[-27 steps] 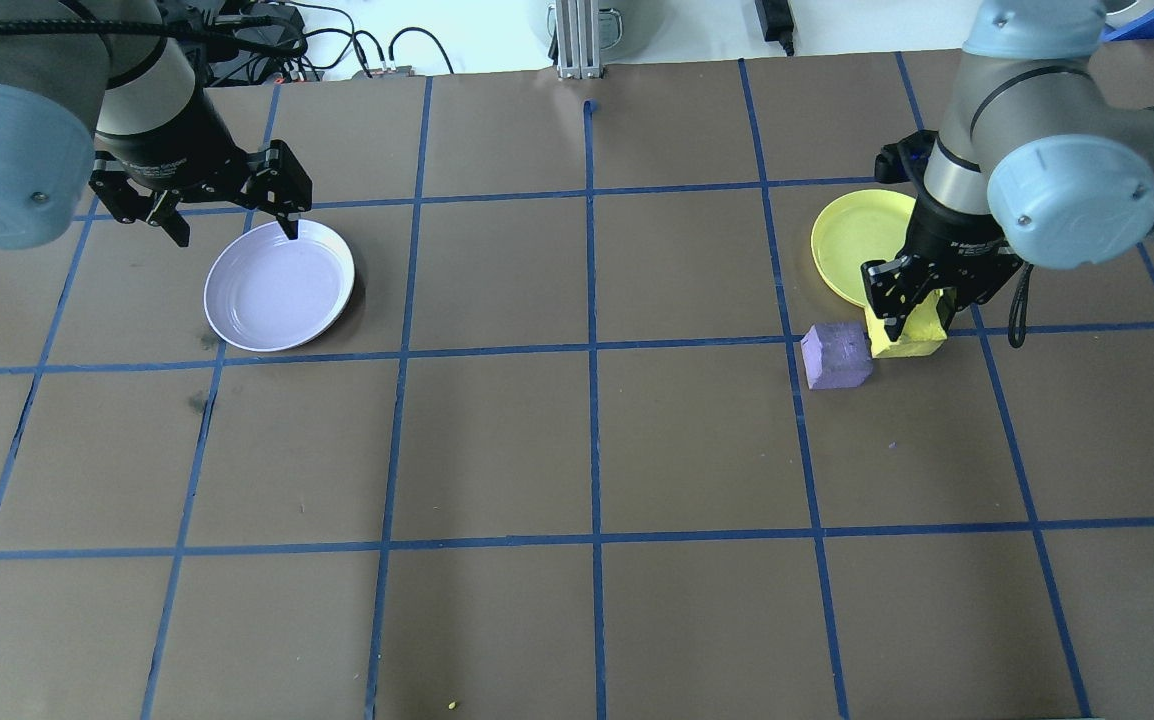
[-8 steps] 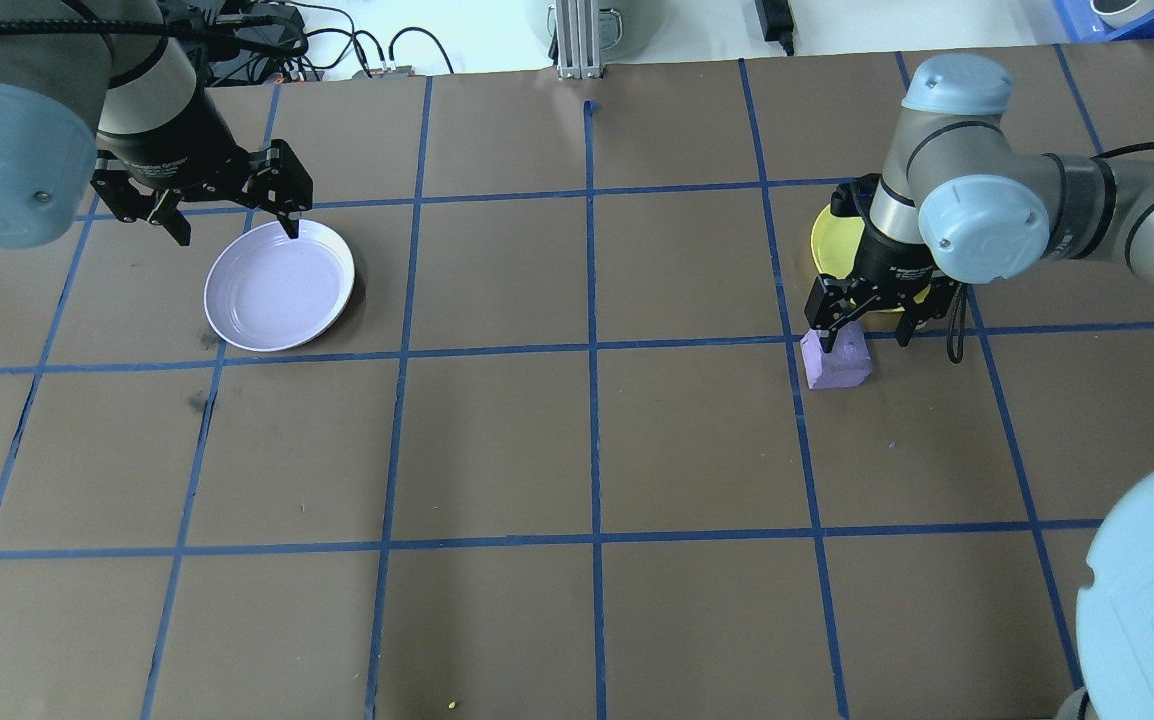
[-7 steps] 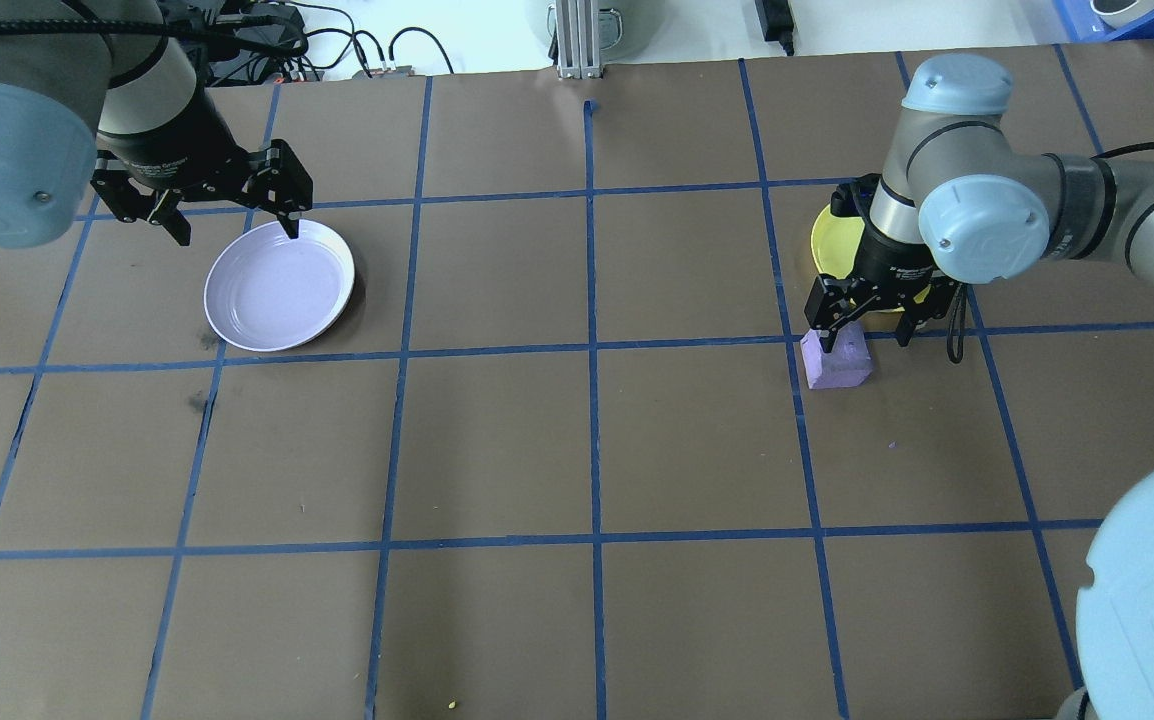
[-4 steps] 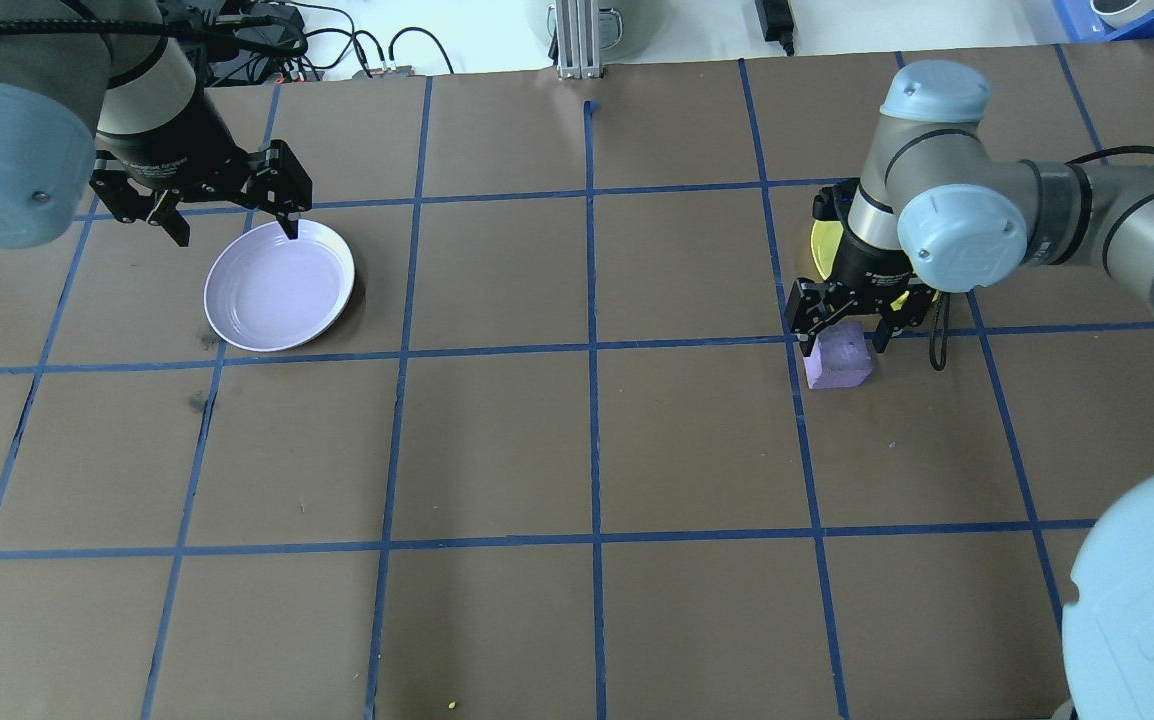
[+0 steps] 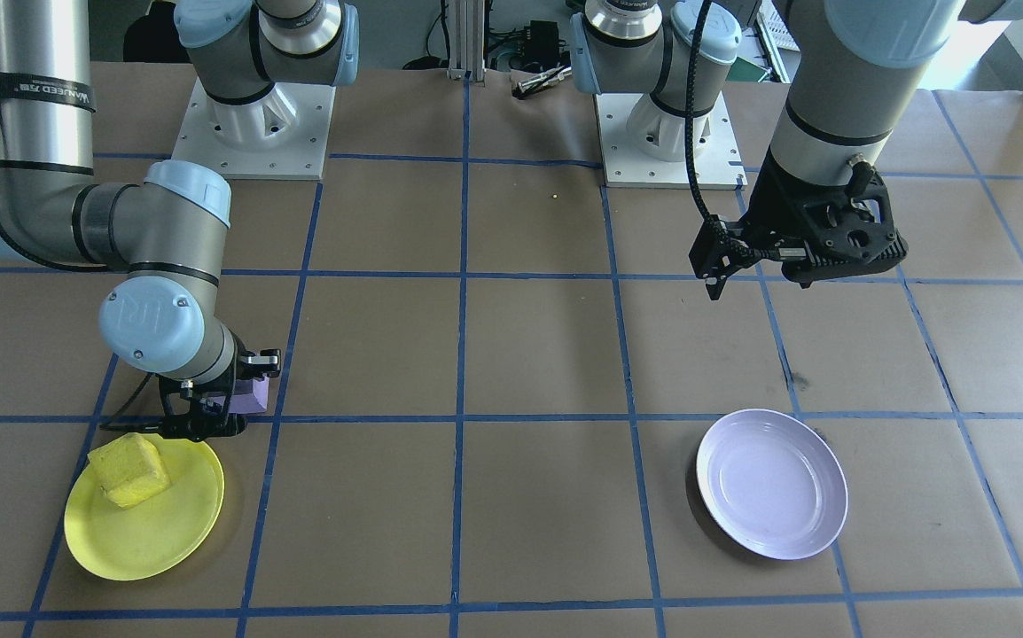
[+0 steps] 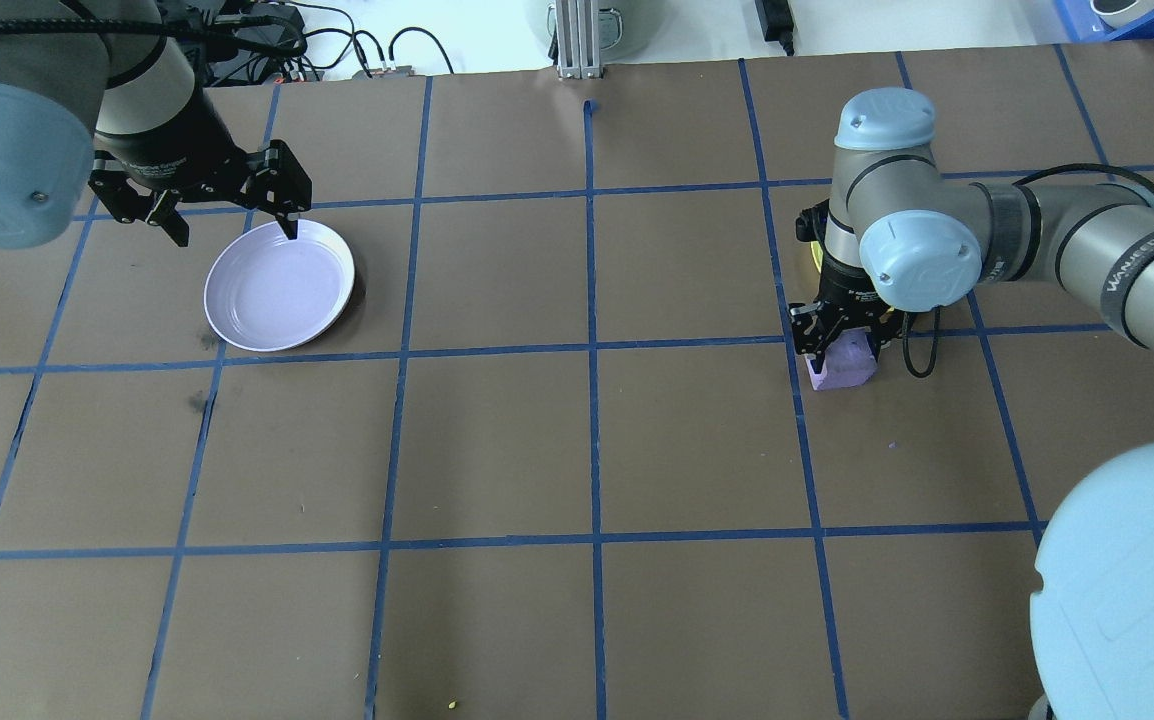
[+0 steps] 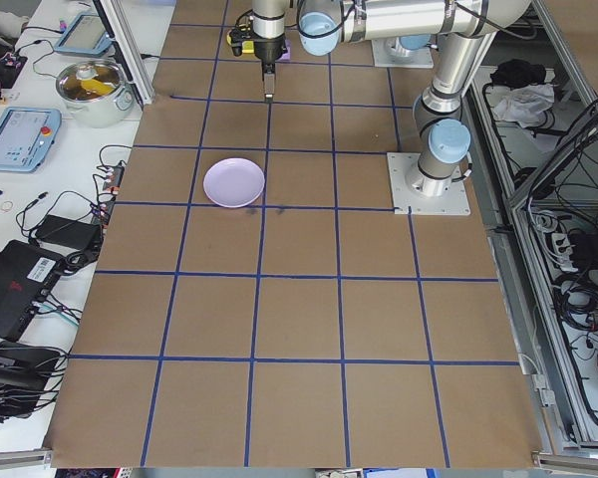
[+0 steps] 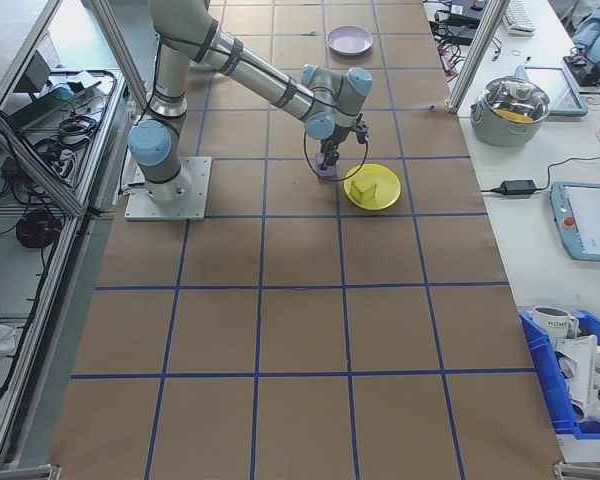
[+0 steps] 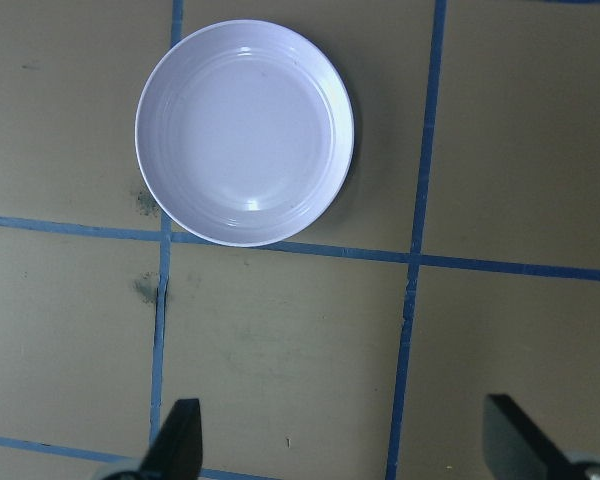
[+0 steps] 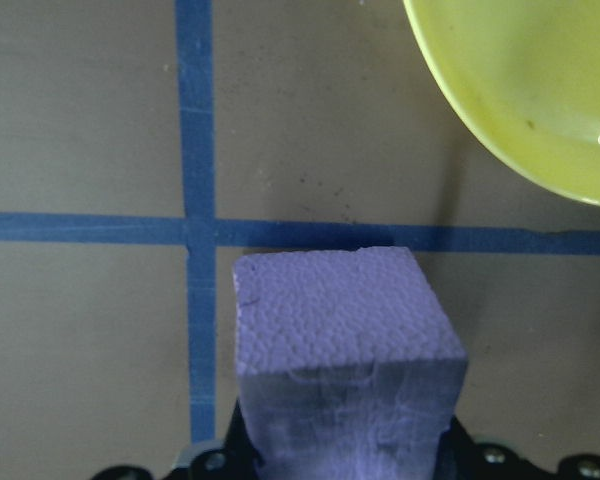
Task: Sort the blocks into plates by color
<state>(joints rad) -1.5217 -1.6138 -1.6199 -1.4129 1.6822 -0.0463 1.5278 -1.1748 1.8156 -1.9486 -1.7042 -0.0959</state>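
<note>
The yellow block (image 5: 128, 472) lies in the yellow plate (image 5: 148, 536), which the right arm mostly hides in the overhead view. Just beside that plate the purple block (image 6: 845, 365) rests on the table. My right gripper (image 6: 843, 343) is down over it, fingers against two of its sides, shut on it. The right wrist view shows the purple block (image 10: 345, 350) filling the space between the jaws and the yellow plate's rim (image 10: 520, 110). The lavender plate (image 6: 279, 285) sits empty on the other side. My left gripper (image 6: 235, 232) hangs open above its far edge.
Blue tape lines grid the brown table. Cables and boxes (image 6: 267, 40) and an aluminium post (image 6: 577, 40) line the far edge. Both arm bases (image 5: 254, 133) stand at the robot's side. A pot (image 8: 520, 105) and a tablet sit on a side bench.
The right gripper, which held the yellow block 3.3 s ago, has shifted to the purple block, lowered over it and shut. The left arm and lavender plate have not moved.
</note>
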